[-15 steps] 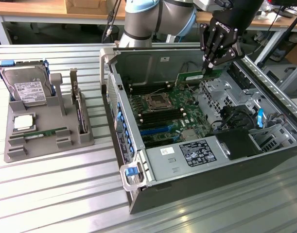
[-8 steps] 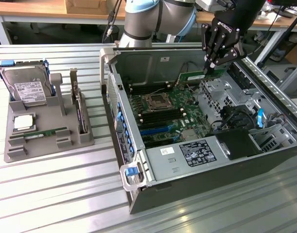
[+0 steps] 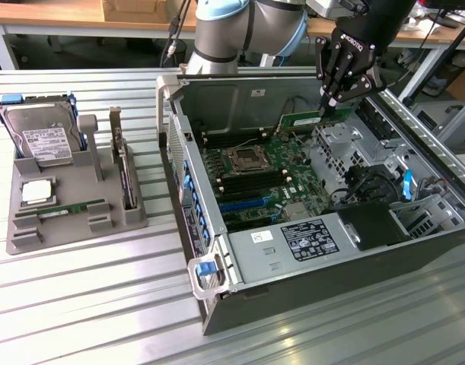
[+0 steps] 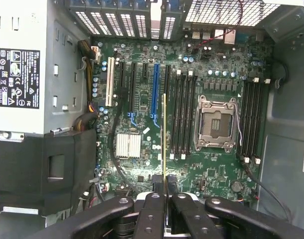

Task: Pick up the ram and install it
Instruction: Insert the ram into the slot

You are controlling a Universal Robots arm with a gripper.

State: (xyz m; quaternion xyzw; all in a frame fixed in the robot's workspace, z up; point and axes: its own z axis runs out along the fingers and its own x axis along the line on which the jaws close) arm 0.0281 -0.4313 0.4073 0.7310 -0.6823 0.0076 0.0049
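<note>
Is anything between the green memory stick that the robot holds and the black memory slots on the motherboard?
Nothing visible. The thin green memory stick, clamped in the jaws, hangs in open air; the long black memory slots lie empty.

place: robotics lab, likely | cues: slatted metal bench (image 3: pixel 80 304), wooden desks (image 3: pixel 49 11), computer case (image 3: pixel 293 295)

Light is being reflected by the ribbed silver aluminium tabletop (image 3: pixel 65 304); behind it, a cardboard box (image 3: pixel 133 9) is being carried by a long pale wooden workbench (image 3: pixel 49 15).
</note>
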